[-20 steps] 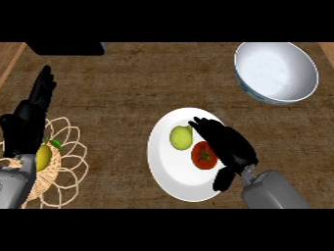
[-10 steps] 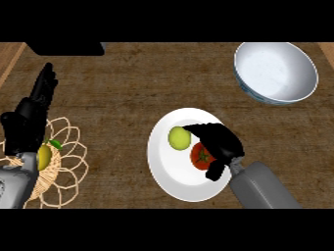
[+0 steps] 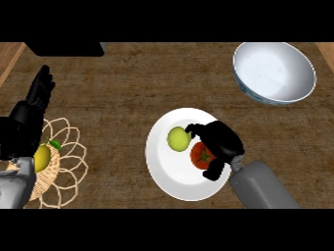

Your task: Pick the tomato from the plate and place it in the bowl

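The tomato (image 3: 201, 155) lies on the white plate (image 3: 171, 179), right of a yellow-green fruit (image 3: 178, 138); it looks light, smooth and rather soft, so I judge it best taken across its round middle; being near-round it has no marked long axis, its green stem end facing up. The right hand (image 3: 220, 144) is over it, fingers curled about its right side, seemingly closing on it; the bowl (image 3: 252, 86) stands well apart at upper right. The left hand (image 3: 25, 122) rests open, fingers up, above a wire basket (image 3: 64, 162) holding a yellow fruit (image 3: 43, 156).
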